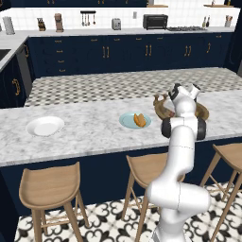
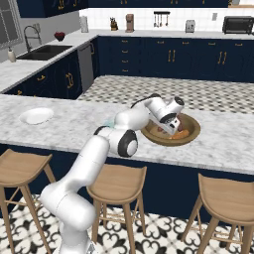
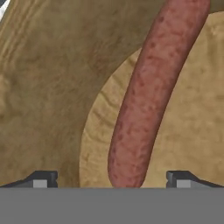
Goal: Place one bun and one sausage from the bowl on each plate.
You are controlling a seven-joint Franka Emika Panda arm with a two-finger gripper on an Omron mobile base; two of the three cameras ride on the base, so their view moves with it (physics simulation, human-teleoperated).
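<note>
My gripper (image 3: 111,180) is open and reaches down into the brown wooden bowl (image 2: 194,130) at the right of the counter. A long reddish sausage (image 3: 148,96) lies between my two fingertips (image 3: 42,180), its near end level with them and untouched. It rests on the bowl's round tan floor (image 3: 48,87). The bowl's rim (image 1: 203,111) shows behind my hand. To the bowl's left, the teal plate (image 1: 125,122) carries a tan-orange bun (image 1: 139,120). The white plate (image 1: 45,126) (image 2: 36,115) lies bare at the far left.
The marble counter (image 1: 90,127) runs across the view, with three wooden stools (image 1: 49,186) tucked under its near edge. A second counter with dark blue cabinets (image 1: 127,52) and small appliances stands behind. A sink (image 2: 44,51) is at the far left.
</note>
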